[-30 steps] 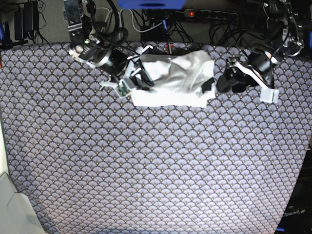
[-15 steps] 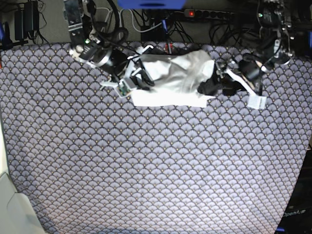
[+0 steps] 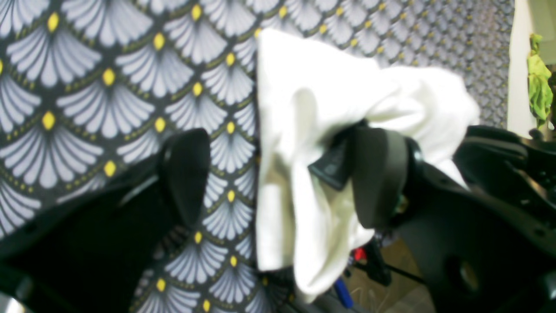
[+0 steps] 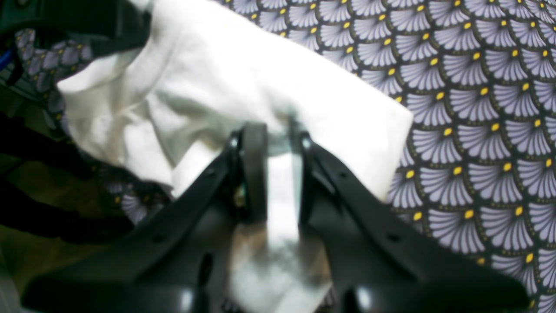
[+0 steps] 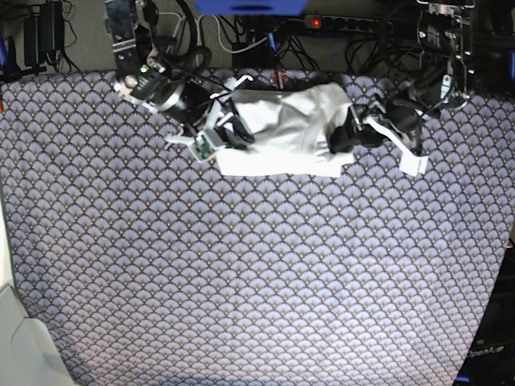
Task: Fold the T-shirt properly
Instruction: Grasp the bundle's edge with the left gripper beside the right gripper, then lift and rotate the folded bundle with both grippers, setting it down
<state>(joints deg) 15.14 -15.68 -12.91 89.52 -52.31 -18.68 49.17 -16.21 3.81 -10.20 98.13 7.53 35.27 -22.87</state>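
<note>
The T-shirt (image 5: pixel 290 121) lies bunched, plain white side out, at the back middle of the table. My right gripper (image 5: pixel 228 129) is at its left end. In the right wrist view that gripper (image 4: pixel 278 148) is shut on a fold of the T-shirt (image 4: pixel 243 78). My left gripper (image 5: pixel 344 135) is at the shirt's right edge. In the left wrist view it (image 3: pixel 282 174) stands wide open, straddling the edge of the T-shirt (image 3: pixel 312 87). One of its fingers (image 3: pixel 186 174) is over the tablecloth, the other finger (image 3: pixel 378 174) is pressed into the cloth. No print shows.
A fan-patterned tablecloth (image 5: pixel 257 273) covers the table. A power strip (image 5: pixel 338 22) and tangled cables run behind the back edge, close behind the shirt. A white object (image 5: pixel 16 346) sits at the front left corner. Something green (image 3: pixel 538 82) hangs beyond the table.
The left arm has moved in from the right to the shirt's right edge, and its jaws have widened. The right arm and its hold on the shirt are unchanged.
</note>
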